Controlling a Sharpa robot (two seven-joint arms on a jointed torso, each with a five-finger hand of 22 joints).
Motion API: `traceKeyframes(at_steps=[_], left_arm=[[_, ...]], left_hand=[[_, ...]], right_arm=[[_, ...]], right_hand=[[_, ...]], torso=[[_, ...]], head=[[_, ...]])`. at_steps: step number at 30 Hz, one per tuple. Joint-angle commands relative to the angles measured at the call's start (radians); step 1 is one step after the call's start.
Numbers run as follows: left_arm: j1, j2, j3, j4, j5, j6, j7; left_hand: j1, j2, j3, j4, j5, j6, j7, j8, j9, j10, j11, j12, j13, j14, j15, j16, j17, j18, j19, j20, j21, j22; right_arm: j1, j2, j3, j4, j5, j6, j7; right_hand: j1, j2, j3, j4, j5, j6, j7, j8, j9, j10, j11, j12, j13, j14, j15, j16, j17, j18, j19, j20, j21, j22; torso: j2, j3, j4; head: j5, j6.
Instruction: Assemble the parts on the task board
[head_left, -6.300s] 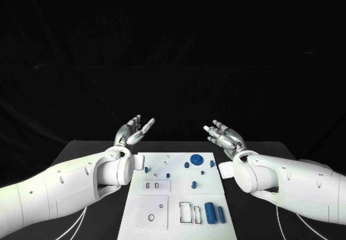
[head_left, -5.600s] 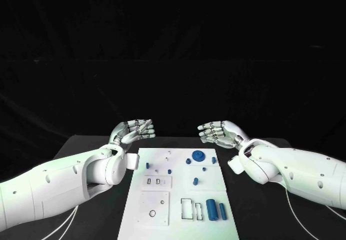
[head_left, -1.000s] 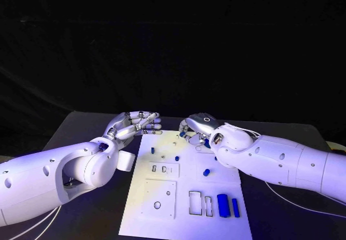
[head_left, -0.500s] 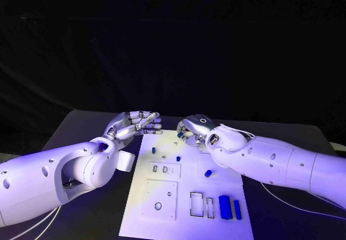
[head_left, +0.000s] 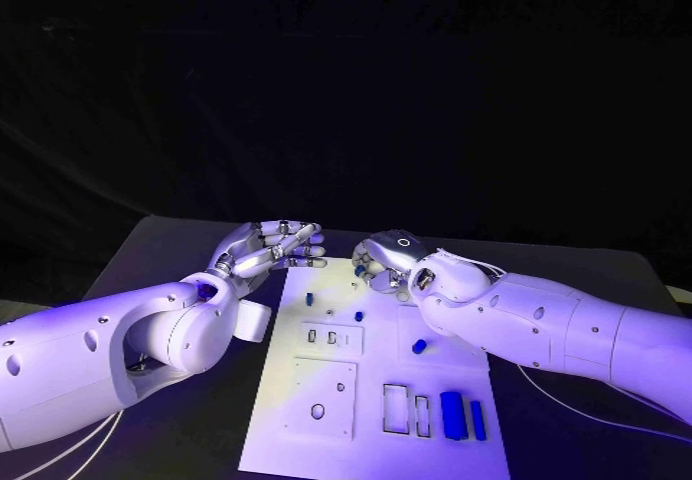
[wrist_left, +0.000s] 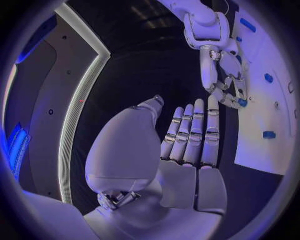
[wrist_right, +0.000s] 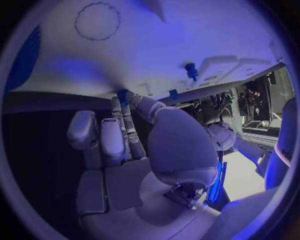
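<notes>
White rectangular task board (head_left: 378, 400), centre of black table (head_left: 159, 260): near end, flat-lying blue cylinder (head_left: 450, 414) beside slim blue bar (head_left: 473, 418); farther, small blue pegs (head_left: 418, 346). Far edge: right hand (head_left: 381, 268), fingertips pinching a small blue part (wrist_left: 241, 102); left hand (head_left: 271, 250), fingers together, empty.

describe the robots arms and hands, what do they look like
Both arms are smooth white rounded shells dotted with small dark screw holes, bulging at the joints. The left arm trails thin pale cables below it; the right arm has a thin cable too. Each ends in a silver, segmented, many-fingered robot hand: left robot hand, right robot hand, with a round dark-ringed disc on its wrist.
</notes>
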Motion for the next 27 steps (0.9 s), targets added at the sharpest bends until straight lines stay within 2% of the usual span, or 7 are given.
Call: traceKeyframes(at_steps=[1, 3, 5, 8, 13, 21, 27], left_arm=[[0.003, 0.002, 0.001, 0.003, 0.003, 0.020, 0.006], [0.003, 0.002, 0.001, 0.002, 0.003, 0.020, 0.006], [0.003, 0.002, 0.001, 0.001, 0.003, 0.020, 0.006], [0.004, 0.001, 0.001, 0.000, 0.003, 0.020, 0.006], [0.004, -0.002, 0.001, -0.005, 0.003, 0.022, 0.006], [0.004, -0.005, 0.001, -0.022, 0.009, 0.028, 0.008], [0.004, -0.003, 0.001, -0.037, 0.011, 0.033, 0.008]], left_hand=[[-0.002, -0.002, 0.003, 0.002, -0.004, -0.006, 0.025, -0.007, -0.001, 0.001, 0.006, -0.003, -0.001, -0.003, 0.004, -0.004, 0.002, 0.013, 0.007, -0.001, 0.004, 0.000], [-0.002, -0.002, 0.003, 0.002, -0.004, -0.006, 0.025, -0.007, -0.001, 0.001, 0.006, -0.003, -0.001, -0.003, 0.004, -0.004, 0.002, 0.013, 0.007, -0.001, 0.004, 0.000], [-0.002, -0.002, 0.003, 0.002, -0.004, -0.006, 0.025, -0.007, -0.001, 0.001, 0.006, -0.003, -0.001, -0.003, 0.004, -0.004, 0.002, 0.013, 0.007, -0.001, 0.004, 0.000], [-0.002, -0.002, 0.003, 0.002, -0.004, -0.006, 0.025, -0.007, -0.001, 0.001, 0.006, -0.003, -0.001, -0.003, 0.004, -0.004, 0.002, 0.013, 0.007, -0.001, 0.004, 0.000], [-0.002, 0.000, 0.004, 0.001, -0.004, -0.006, 0.025, -0.007, -0.001, 0.003, 0.006, -0.005, -0.001, -0.004, 0.005, -0.005, 0.003, 0.012, 0.007, -0.001, 0.003, 0.000], [-0.002, 0.000, 0.005, 0.002, -0.004, -0.006, 0.025, -0.007, -0.001, 0.003, 0.006, -0.005, -0.001, -0.004, 0.005, -0.006, 0.004, 0.012, 0.007, -0.001, 0.003, -0.001], [-0.002, 0.000, 0.005, 0.002, -0.004, -0.006, 0.025, -0.007, -0.001, 0.003, 0.006, -0.005, -0.001, -0.004, 0.005, -0.006, 0.004, 0.012, 0.007, -0.001, 0.003, -0.001]], right_arm=[[-0.001, 0.004, 0.000, -0.004, -0.002, 0.026, -0.001], [-0.001, 0.003, 0.000, -0.005, -0.001, 0.031, -0.004], [-0.001, 0.000, 0.000, -0.004, 0.000, 0.025, -0.006], [0.000, -0.013, 0.000, 0.007, 0.001, 0.009, -0.015], [0.004, -0.067, 0.002, 0.066, 0.007, -0.017, -0.031], [0.022, -0.190, 0.015, 0.204, 0.056, -0.022, -0.043], [0.042, -0.299, 0.023, 0.282, 0.207, 0.020, -0.050]], right_hand=[[-0.009, -0.011, 0.000, 0.007, -0.001, -0.009, 0.004, 0.000, 0.008, -0.014, 0.002, -0.010, -0.006, 0.000, 0.009, 0.002, -0.005, -0.009, -0.004, 0.008, -0.004, -0.006], [-0.020, -0.026, -0.001, 0.013, 0.000, -0.026, 0.012, -0.008, 0.011, -0.039, 0.010, -0.027, -0.014, -0.006, 0.016, -0.004, -0.020, -0.005, -0.023, 0.013, -0.021, -0.029], [-0.039, -0.063, -0.019, 0.023, 0.009, -0.091, 0.034, -0.046, 0.004, -0.107, 0.032, -0.058, -0.032, -0.032, 0.036, -0.029, -0.072, 0.006, -0.072, 0.030, -0.066, -0.086], [-0.039, -0.088, -0.061, 0.035, -0.016, -0.144, 0.039, -0.082, 0.003, -0.181, 0.043, -0.071, -0.049, -0.072, 0.047, -0.057, -0.140, 0.025, -0.143, 0.044, -0.135, -0.169], [-0.033, -0.094, -0.090, 0.044, -0.017, -0.157, 0.042, -0.092, 0.006, -0.200, 0.046, -0.060, -0.053, -0.080, 0.049, -0.056, -0.146, 0.028, -0.152, 0.048, -0.149, -0.180], [-0.026, -0.090, -0.121, 0.062, -0.005, -0.139, 0.042, -0.089, 0.016, -0.187, 0.044, -0.027, -0.051, -0.078, 0.049, -0.047, -0.142, 0.026, -0.137, 0.049, -0.146, -0.167], [-0.018, -0.084, -0.121, 0.084, 0.034, -0.106, 0.033, -0.089, 0.025, -0.061, 0.023, 0.054, -0.030, -0.037, 0.032, -0.004, -0.072, 0.008, -0.058, 0.034, -0.087, -0.077]], torso=[[0.002, -0.0015, 0.0014], [0.001, -0.0018, 0.0008], [0.001, -0.0014, -0.0008], [0.000, -0.0008, -0.0022], [-0.001, 0.0007, -0.0029], [-0.007, 0.0041, -0.0129], [-0.013, 0.0066, -0.0199]], head=[[0.001, -0.002], [0.001, -0.003], [0.002, -0.003], [0.003, -0.003], [0.001, 0.002], [0.000, 0.007], [-0.008, 0.006]])
